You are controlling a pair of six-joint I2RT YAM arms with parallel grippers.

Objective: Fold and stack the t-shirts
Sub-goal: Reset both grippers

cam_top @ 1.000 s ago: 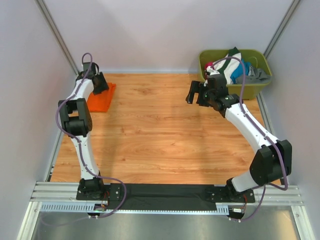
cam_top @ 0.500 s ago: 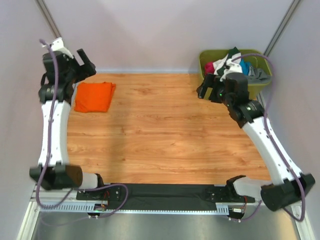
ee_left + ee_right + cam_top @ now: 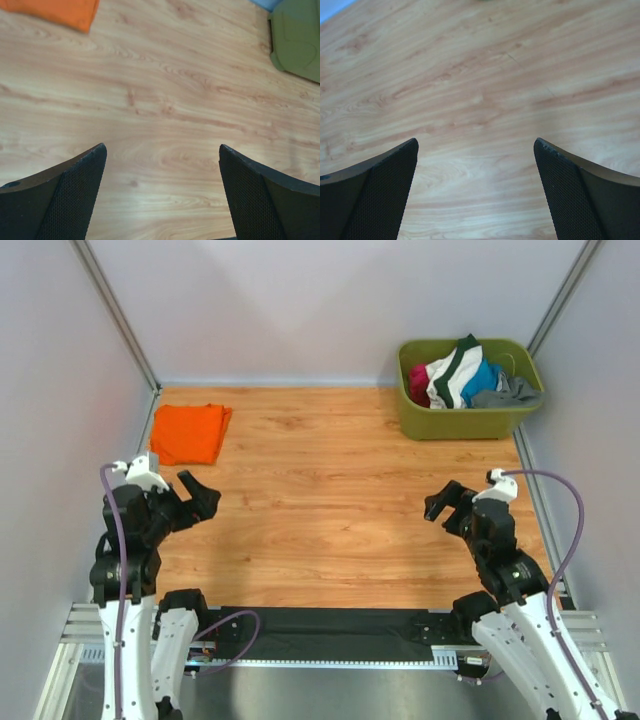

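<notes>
The folded bright orange cloth t-shirt [image 3: 190, 433] lies flat at the far left of the wood-grain tabletop [image 3: 330, 490], likely as the stack base. Crumpled mixed-colour garments [image 3: 462, 378] wait in the olive-green plastic tub [image 3: 465, 422], far right. The left claw [image 3: 162, 150] and right claw [image 3: 476, 142] hover at the near edge, both spread and empty.
</notes>
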